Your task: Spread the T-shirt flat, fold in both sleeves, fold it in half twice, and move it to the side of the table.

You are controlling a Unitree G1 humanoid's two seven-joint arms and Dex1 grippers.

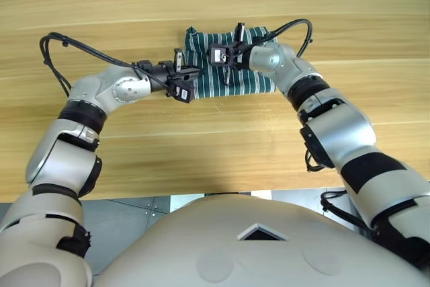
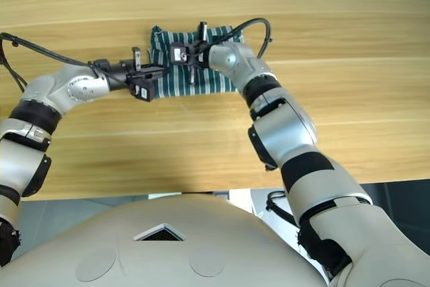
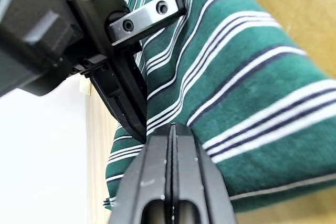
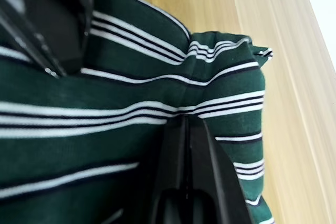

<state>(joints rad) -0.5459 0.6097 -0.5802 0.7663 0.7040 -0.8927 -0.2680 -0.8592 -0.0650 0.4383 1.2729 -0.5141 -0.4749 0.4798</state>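
Wooden table (image 1: 101, 5) is carrying a soft, limp folded T-shirt (image 1: 252, 82); left gripper (image 3: 172, 127) and right gripper (image 4: 184, 120) are clamping it, edges probably gripping best

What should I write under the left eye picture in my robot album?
Left gripper and right gripper meet at a folded striped T-shirt on the table.

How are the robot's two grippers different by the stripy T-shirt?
The left gripper sits at the left edge of the T-shirt; the right gripper sits over its middle. The cloth is creased by the left gripper and puckers at the right gripper's tip. Both have their fingers shut, and both are low at the folded T-shirt on the table.
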